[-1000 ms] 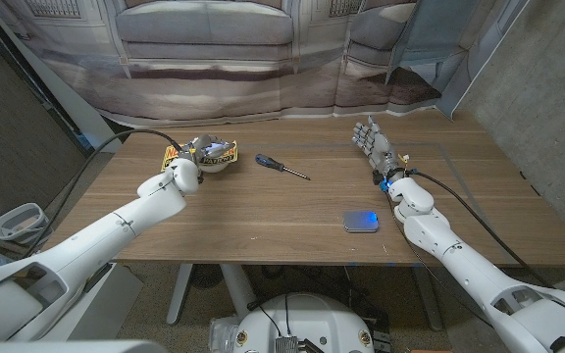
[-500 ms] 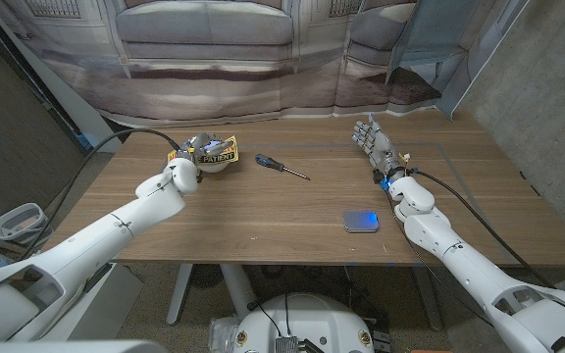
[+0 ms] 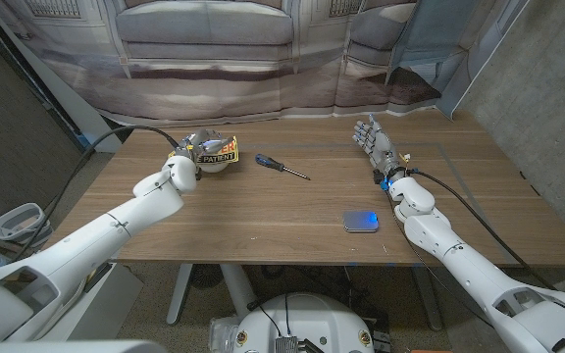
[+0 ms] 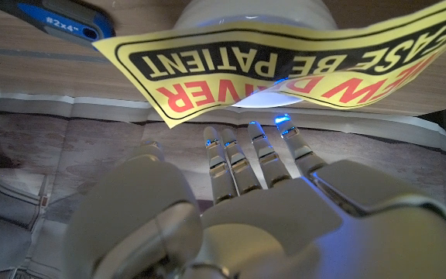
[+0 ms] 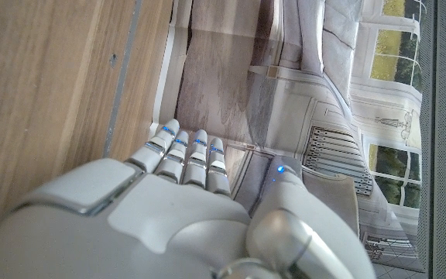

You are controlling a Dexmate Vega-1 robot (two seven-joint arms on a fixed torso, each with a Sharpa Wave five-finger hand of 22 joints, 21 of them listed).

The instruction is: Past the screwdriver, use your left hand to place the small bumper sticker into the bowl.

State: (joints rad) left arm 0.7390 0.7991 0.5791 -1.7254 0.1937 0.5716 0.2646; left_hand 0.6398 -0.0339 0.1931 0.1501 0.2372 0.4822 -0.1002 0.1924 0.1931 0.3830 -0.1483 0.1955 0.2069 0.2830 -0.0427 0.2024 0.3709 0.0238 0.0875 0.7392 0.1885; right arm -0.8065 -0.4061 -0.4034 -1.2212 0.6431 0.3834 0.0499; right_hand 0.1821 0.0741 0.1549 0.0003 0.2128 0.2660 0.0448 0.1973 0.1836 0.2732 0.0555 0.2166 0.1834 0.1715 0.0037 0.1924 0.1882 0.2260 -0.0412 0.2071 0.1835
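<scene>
Bumper sticker (image 3: pixel 217 153) lying across white bowl (image 3: pixel 214 164), left hand (image 3: pixel 185 157) beside it

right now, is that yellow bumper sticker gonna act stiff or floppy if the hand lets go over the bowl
Probably floppy: in the left wrist view the bumper sticker curves and sags across the white bowl. It looks thin and light, so it may drape over the rim rather than drop in. Its glossy face could slide off the left hand.

A wooden worktop (image 3: pixel 263 211) stands before a hanging backdrop (image 3: pixel 263 49) printed with a sofa and, apparently, windows, with a grey concrete wall (image 3: pixel 547 88) alongside.
</scene>
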